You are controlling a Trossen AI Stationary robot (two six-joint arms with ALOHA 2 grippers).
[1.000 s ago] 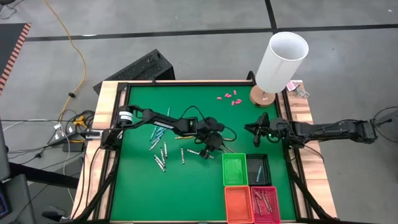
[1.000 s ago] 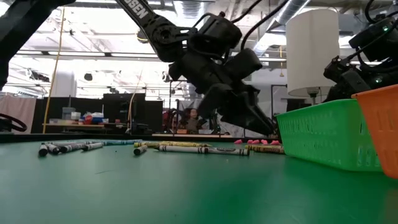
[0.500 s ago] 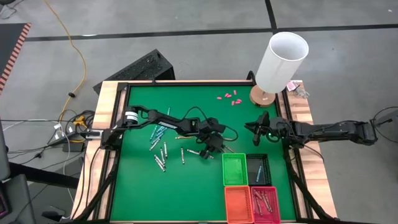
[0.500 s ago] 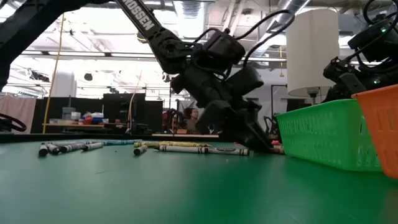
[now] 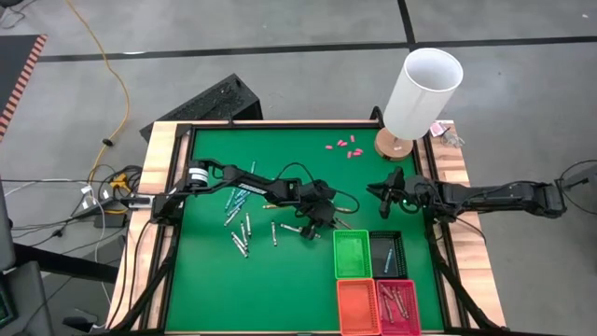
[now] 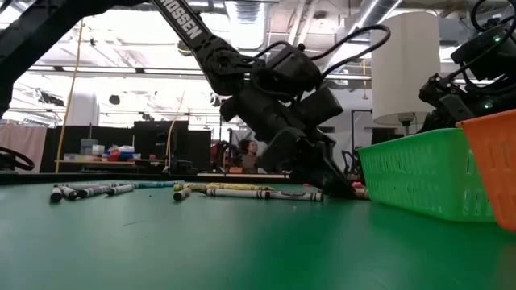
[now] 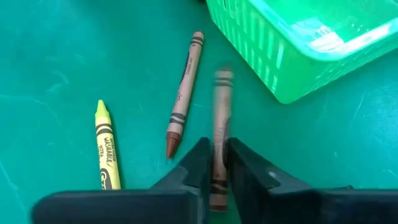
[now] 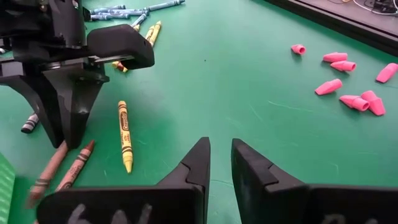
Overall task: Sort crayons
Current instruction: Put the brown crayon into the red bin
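Observation:
Many crayons lie scattered on the green mat point(image 5: 241, 219). My left gripper point(image 5: 326, 222) is down at the mat next to the green basket point(image 5: 352, 254) and is shut on a brownish-red crayon point(image 7: 219, 124). A second brownish-red crayon point(image 7: 185, 93) and a yellow one point(image 7: 106, 146) lie flat beside it. My right gripper point(image 5: 384, 203) hovers near the mat's right side, its fingers point(image 8: 221, 162) a narrow gap apart and empty. My left gripper pinches the brownish-red crayon between its two fingers, on the half toward one end point(image 7: 217, 158). The fingers point(image 8: 62, 118) slant down from above and lie across the crayon. The crayon's longer part sticks out toward the green basket. I cannot tell whether it is clear of the mat.
Black point(image 5: 387, 252), orange point(image 5: 357, 306) and dark pink point(image 5: 398, 306) baskets stand by the green one at the near right; the pink one holds crayons. Small pink pieces point(image 5: 343, 146) lie at the far side. A white cylinder on a round base point(image 5: 420, 93) stands at the far right corner.
My left gripper has gone down to the mat beside the green basket and now has the brownish-red crayon between its fingers; the crayon shows blurred in the wrist view.

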